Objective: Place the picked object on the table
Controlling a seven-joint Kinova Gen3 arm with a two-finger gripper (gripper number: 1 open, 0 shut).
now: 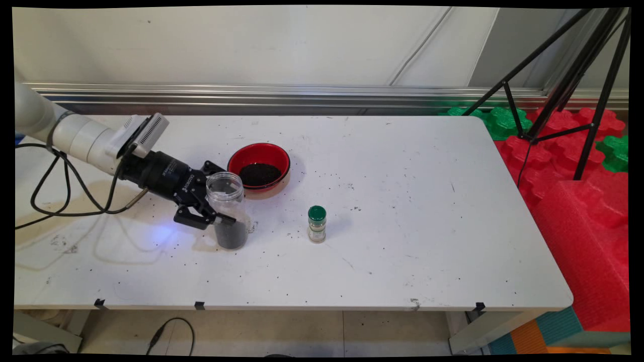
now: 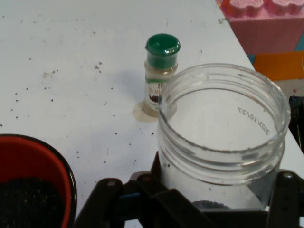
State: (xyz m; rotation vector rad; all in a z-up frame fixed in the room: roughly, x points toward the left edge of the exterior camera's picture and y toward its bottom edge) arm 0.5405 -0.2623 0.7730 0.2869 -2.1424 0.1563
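Clear plastic, open-mouthed and about a third full of a dark granular material, the jar (image 1: 227,210) stands upright on the white table (image 1: 402,211) with the black two-finger gripper (image 1: 214,201) closed around its middle, one finger on each side of its wall, the arm reaching in low from nine o'clock. Such a sideways grip at mid-height appears to keep the mouth level so the contents stay in. Just beyond the jar, at about one o'clock from it, sits a red bowl (image 1: 259,166) holding a mound of the same dark grains, close enough that the two nearly touch. A small spice bottle with a green cap (image 1: 317,223) stands upright on its own at three o'clock from the jar, apart from both. Stray dark specks are scattered across the tabletop around all three. Seen from the hand camera, the jar's rim (image 2: 223,111) fills the foreground above the gripper's linkage, with the spice bottle behind it and the bowl's edge at lower left.
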